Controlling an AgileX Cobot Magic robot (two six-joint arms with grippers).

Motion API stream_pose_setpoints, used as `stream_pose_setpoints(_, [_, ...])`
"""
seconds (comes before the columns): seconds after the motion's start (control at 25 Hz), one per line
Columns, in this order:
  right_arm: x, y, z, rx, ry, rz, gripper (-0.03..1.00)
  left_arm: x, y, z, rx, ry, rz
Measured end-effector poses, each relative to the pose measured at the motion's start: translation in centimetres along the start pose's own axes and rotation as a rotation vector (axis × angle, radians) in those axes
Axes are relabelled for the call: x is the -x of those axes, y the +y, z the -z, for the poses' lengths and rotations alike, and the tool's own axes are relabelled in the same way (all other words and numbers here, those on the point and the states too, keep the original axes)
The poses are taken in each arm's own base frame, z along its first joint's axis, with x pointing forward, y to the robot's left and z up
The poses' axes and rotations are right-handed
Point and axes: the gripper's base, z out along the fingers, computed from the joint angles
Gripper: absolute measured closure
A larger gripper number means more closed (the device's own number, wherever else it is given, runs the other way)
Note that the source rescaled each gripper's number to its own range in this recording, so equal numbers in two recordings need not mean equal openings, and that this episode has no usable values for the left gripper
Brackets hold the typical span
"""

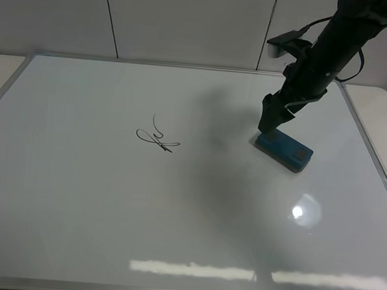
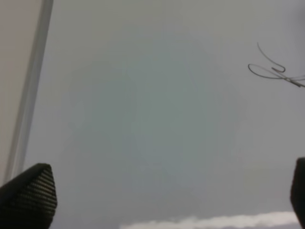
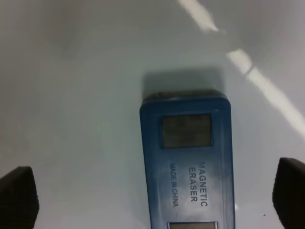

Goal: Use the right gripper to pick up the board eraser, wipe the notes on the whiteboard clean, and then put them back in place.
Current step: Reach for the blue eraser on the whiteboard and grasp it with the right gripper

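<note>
The whiteboard (image 1: 76, 210) lies flat on a pale surface (image 1: 3, 65) and fills most of the high view, its thin silver frame showing along all four sides. The board eraser (image 1: 285, 150), a small blue block, rests on the right half of the board, turned at a slant to the frame. The right wrist view shows its top plainly. Dark capitals read "MAGNETIC ERASER", with a smaller line, "MADE IN CHINA", beside them. This print sits between two grey square patches, one seen whole and the other cut off by the picture's edge.

The right pincer (image 1: 272, 127) comes down from the dark arm over the eraser's end nearer the far side of the board. Its fingers (image 3: 18, 196) stand wide apart, one on each side of the block and clear of its long edges, so nothing is clamped. From the high view I cannot tell whether the tips touch the eraser or hang just above it.

The notes (image 1: 157, 139), a thin black looping scribble, sit left of the board's middle, well apart from the eraser. No word can be read in them.

The left pincer (image 2: 164, 195) is also spread, its two dark ribbed tips at opposite edges of its wrist view, above bare board near the left frame, with the scribble off to one side.
</note>
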Motion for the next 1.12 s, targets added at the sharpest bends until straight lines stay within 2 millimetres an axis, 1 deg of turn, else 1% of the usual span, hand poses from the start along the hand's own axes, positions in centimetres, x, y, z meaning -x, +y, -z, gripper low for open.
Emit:
stream_pose_setpoints(0.24, [-0.1, -0.2, -0.1, -0.023, 0.01, -0.001, 0.0, 0.0, 0.0, 0.0, 0.0, 0.0, 0.0])
stream_pose_setpoints(0.56, [-0.9, 0.5, -2.1, -0.047, 0.021, 0.013, 0.0, 0.0, 0.0, 0.0, 0.0, 0.0, 0.0])
stream_pose_setpoints(0.88, [-2.8, 0.9, -4.3, -0.066, 0.038, 0.012, 0.0, 0.0, 0.0, 0.0, 0.0, 0.0, 0.0])
stream_pose_setpoints(1.12, [-3.3, 0.9, -5.1, -0.095, 0.017, 0.006, 0.0, 0.0, 0.0, 0.0, 0.0, 0.0, 0.0])
